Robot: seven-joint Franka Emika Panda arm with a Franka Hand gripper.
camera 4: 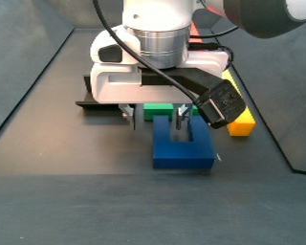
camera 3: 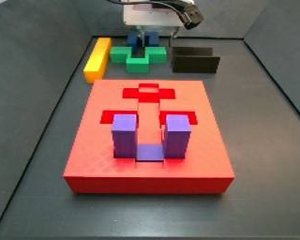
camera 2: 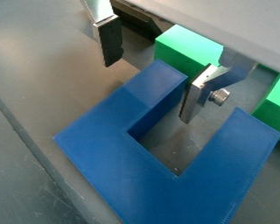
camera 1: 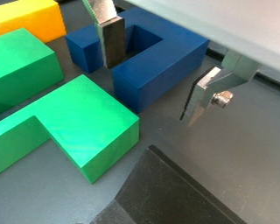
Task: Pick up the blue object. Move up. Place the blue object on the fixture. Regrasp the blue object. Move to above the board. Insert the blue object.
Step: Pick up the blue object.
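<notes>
The gripper (camera 2: 154, 74) is down at the floor with its jaws spread — one silver finger (camera 1: 112, 39) stands in the gap between the two prongs of the blue object (camera 2: 166, 144), the opposite finger (camera 1: 206, 92) stands just outside one prong, so that prong lies between the pads. Whether either pad touches the prong I cannot tell; the jaws are plainly not closed on it, and the block lies flat on the dark floor. In a side view the gripper (camera 4: 156, 113) hangs under the white wrist, with the blue object (camera 4: 183, 148) just below and in front of it. Right beside the blue object sits the green block (camera 1: 55, 118), close enough in a wrist view that the two look nearly touching, and past that the yellow bar (camera 3: 98, 56) lies along the floor near the wall. The fixture (camera 3: 195, 59) stands on the opposite side of the blue object from the yellow bar, apart from both. Nearer the camera in the other side view lies the board (camera 3: 97, 155), large and red, with the purple block (camera 3: 149, 136) standing prongs-up in its recess — well apart from the gripper (camera 3: 146, 39).
</notes>
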